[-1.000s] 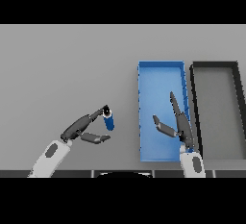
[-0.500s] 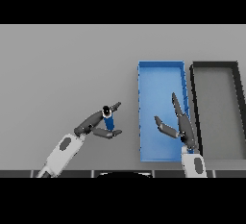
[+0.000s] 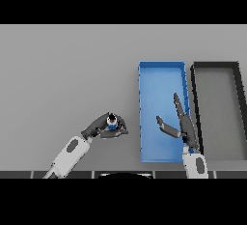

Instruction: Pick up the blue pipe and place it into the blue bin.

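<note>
Plain grey table (image 3: 62,64), w/ two long trays side by side on the robot's right: a blue bin (image 3: 161,72) and, just beyond it, a black bin (image 3: 215,65). Both look empty.

Left hand (image 3: 102,127) sits near the table's front edge, left of the blue bin and apart from it. Fingers and thumb are curled round the blue pipe (image 3: 112,121); only a small bit of blue w/ a pale end cap shows between them, so it seems to stand roughly upright in the grasp. Can't tell if it's off the table or touching it.

Right hand (image 3: 181,122) hangs over the blue bin's right half, fingers straight and spread, thumb out, holding nothing.

Risks, as I judge them: the hold covers most of the pipe, but it's short and round, so a loose pinch could let it slip or tip during the carry. Path to the bin crosses its near wall; too low and the pipe or fingers clip the rim. Right hand sits inside the drop zone, so a collision is possible unless it clears. Overshoot could land it in the black bin.
</note>
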Available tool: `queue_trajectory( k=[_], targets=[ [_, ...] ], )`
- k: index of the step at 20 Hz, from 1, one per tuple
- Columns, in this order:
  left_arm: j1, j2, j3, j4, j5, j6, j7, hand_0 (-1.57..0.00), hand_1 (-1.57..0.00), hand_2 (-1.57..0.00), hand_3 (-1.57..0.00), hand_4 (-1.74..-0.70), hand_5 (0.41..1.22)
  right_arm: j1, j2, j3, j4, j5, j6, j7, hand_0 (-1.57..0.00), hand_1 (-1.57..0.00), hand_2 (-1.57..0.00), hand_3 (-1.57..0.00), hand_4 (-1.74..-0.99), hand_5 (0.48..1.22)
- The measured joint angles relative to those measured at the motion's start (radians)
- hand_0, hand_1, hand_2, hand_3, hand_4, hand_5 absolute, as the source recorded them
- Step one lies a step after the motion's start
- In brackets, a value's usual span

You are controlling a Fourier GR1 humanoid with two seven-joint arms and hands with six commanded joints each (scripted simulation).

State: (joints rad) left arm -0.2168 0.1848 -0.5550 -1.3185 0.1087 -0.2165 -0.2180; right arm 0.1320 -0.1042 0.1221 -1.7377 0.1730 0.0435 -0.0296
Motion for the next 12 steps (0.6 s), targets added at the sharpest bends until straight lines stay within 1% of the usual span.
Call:
queue_trajectory(
  k=[1,2,3,4,5,6,7,8,9,10,11,12],
  targets=[
    [0.010,0.000,-0.012,-0.011,-0.010,0.016,-0.010,-1.29,-1.34,-1.35,-1.27,-1.65,1.125,0.006,0.006,0.008,-0.001,0.007,-0.001,-0.010,0.00,0.00,0.00,0.00,-1.191,0.602],
    [0.011,0.001,-0.017,-0.016,-0.013,0.024,-0.003,-1.35,-1.38,-1.40,-1.32,-1.67,1.144,-0.005,0.008,0.009,0.002,0.007,-0.001,0.001,0.00,0.00,0.00,0.00,-1.190,0.600],
    [0.012,0.011,-0.011,-0.015,-0.012,0.030,-0.015,-1.39,-1.42,-1.43,-1.35,-1.68,1.160,-0.012,0.003,0.003,0.003,-0.003,0.004,0.005,0.00,0.00,0.00,0.00,-1.192,0.602],
    [0.006,-0.003,-0.013,-0.023,-0.014,0.044,0.004,-1.43,-1.45,-1.46,-1.38,-1.69,1.172,-0.005,0.001,0.003,-0.001,-0.003,0.005,-0.004,0.00,0.00,0.00,0.00,-1.189,0.601],
    [0.006,-0.004,-0.014,-0.047,-0.011,0.051,0.006,-1.46,-1.48,-1.48,-1.41,-1.70,1.182,-0.008,-0.007,-0.003,-0.001,-0.002,0.004,0.004,0.00,0.00,0.00,0.00,-1.189,0.603],
    [-0.008,-0.020,-0.009,-0.058,-0.004,0.067,0.020,-1.48,-1.49,-1.50,-1.42,-1.71,1.190,-0.011,0.002,0.006,0.012,0.005,0.004,0.008,0.00,0.00,0.00,0.00,-1.187,0.603],
    [-0.002,-0.022,-0.009,-0.083,0.001,0.074,0.009,-1.50,-1.51,-1.51,-1.44,-1.72,1.196,-0.005,0.001,0.007,0.004,0.009,0.002,-0.008,0.00,0.00,0.00,0.00,-1.187,0.605],
    [-0.009,-0.026,-0.003,-0.101,0.014,0.078,0.013,-1.51,-1.52,-1.52,-1.45,-1.72,1.201,0.003,0.009,0.015,0.006,0.014,0.000,-0.019,0.00,0.00,0.00,0.00,-1.183,0.606],
    [-0.010,-0.026,-0.008,-0.134,0.022,0.075,0.006,-1.52,-1.53,-1.53,-1.45,-1.73,1.205,0.005,0.003,0.010,0.000,0.020,-0.007,-0.018,0.00,0.00,0.00,0.00,-1.180,0.604],
    [-0.018,-0.027,-0.010,-0.157,0.026,0.077,0.015,-1.53,-1.54,-1.54,-1.46,-1.73,1.208,0.001,0.003,0.007,-0.002,0.017,-0.009,-0.005,0.00,0.00,0.00,0.00,-1.172,0.603],
    [-0.023,-0.033,-0.017,-0.179,0.029,0.080,0.042,-1.54,-1.55,-1.55,-1.47,-1.73,1.211,-0.004,0.002,0.006,0.007,0.021,-0.011,-0.006,0.00,0.00,0.00,0.00,-1.164,0.602],
    [-0.020,-0.022,-0.025,-0.205,0.032,0.075,0.056,-1.55,-1.55,-1.55,-1.48,-1.73,1.213,-0.006,-0.006,0.000,0.002,0.019,-0.010,-0.011,0.00,0.00,0.00,0.00,-1.157,0.600]
  ],
)
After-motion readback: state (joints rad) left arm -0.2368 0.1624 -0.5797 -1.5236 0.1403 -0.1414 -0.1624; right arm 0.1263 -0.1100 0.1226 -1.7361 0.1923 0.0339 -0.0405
